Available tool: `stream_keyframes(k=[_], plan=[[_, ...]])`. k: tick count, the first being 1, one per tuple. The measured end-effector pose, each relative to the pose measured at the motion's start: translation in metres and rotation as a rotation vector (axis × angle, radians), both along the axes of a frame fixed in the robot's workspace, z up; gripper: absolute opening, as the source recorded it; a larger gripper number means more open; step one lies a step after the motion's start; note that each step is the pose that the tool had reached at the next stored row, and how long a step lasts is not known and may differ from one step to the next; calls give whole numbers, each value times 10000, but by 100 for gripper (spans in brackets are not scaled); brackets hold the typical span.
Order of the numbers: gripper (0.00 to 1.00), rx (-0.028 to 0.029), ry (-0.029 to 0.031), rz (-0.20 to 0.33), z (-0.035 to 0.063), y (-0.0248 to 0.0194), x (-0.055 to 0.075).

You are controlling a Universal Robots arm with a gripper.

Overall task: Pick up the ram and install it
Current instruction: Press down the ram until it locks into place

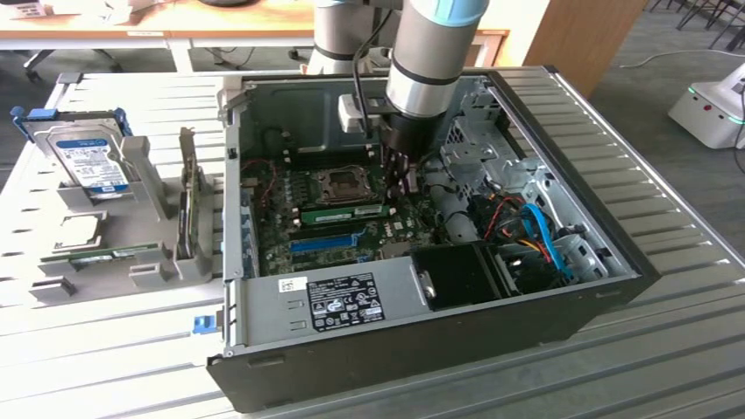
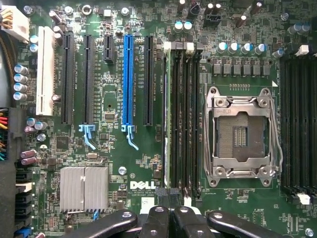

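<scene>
A ram, a thin green stick, stands on edge in a black memory slot beside the CPU socket inside the open computer case. In the wrist view this ram is seen edge-on in the slot nearest the blue expansion slot. My gripper hangs inside the case just above the board, near one end of that stick. Its black fingers are shut together with nothing between them. A second green ram lies on the grey rack at the exterior view's left.
The grey rack also holds a hard drive and an upright card. Inside the case, blue and orange cables, a black shroud and the drive cage crowd the side at the exterior view's right. Empty memory slots adjoin the socket.
</scene>
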State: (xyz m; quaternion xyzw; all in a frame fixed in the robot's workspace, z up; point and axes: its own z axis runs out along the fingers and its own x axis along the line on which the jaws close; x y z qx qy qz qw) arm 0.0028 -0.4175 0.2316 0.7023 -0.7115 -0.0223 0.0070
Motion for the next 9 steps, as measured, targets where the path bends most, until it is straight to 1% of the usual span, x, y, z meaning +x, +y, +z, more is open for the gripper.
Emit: stream_keyframes(k=[5,9], plan=[[11,0,0,0,0,1,0],[11,0,-1,0,-4,30,0]])
